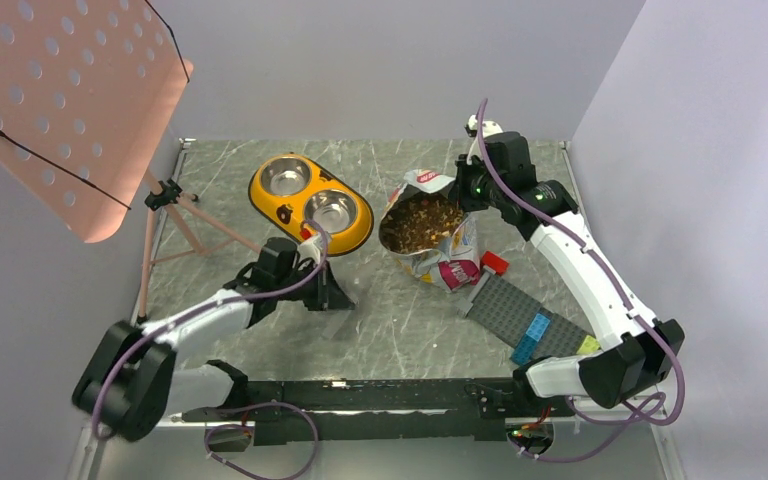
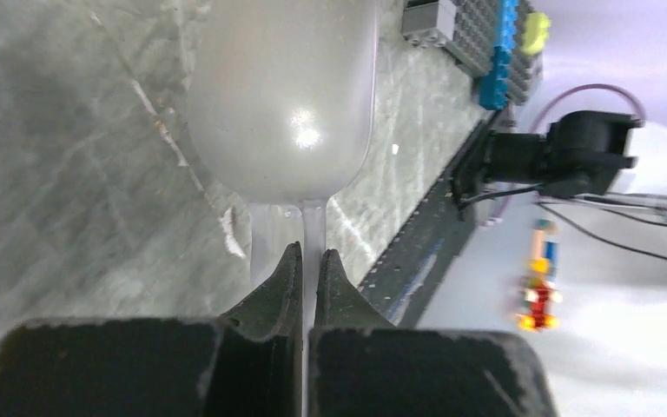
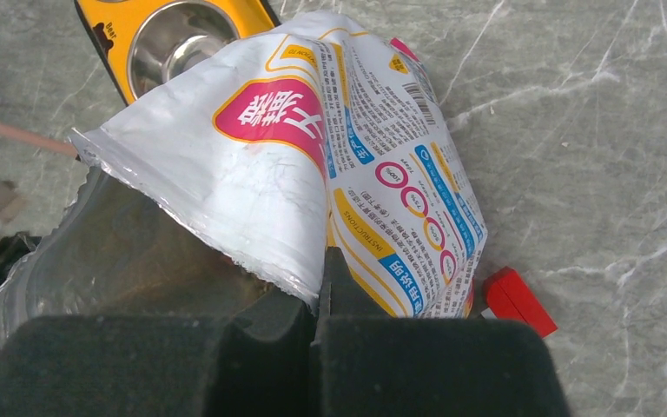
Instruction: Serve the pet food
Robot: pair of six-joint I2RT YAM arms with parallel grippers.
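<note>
**Top view.** The bag (image 1: 442, 262) stands open on the marble table (image 1: 400, 335), right of centre, its mouth turned upward. The kibble (image 1: 420, 222) lies inside the bag and fills the opening as a brown mass. The yellow double bowl (image 1: 310, 203) sits just left of the bag, and each of its two steel cups shows a bare metal floor. In front of the bag a grey baseplate (image 1: 525, 315) lies flat, with a red brick (image 1: 493, 263) at its far end and a blue brick (image 1: 532, 335) nearer the arms. A pink perforated panel (image 1: 60, 110) on a tripod stands at far left.

**Left wrist view.** The left gripper (image 2: 308, 265) is clamped on the thin handle of a translucent scoop (image 2: 282, 95), with the fingers (image 2: 278, 291) almost touching. The scoop's bowl extends away from the fingers over the table. Whether it rests on the surface cannot be told. The baseplate appears at upper right.

**Right wrist view.** The right gripper (image 3: 317, 291) is closed on the bag's torn upper edge, pinching the glossy white, pink and yellow foil between its fingers (image 3: 343, 295). The silver inner lining is visible at left. One steel cup of the bowl shows beyond the bag, and the red brick lies on the table to the bag's right.
</note>
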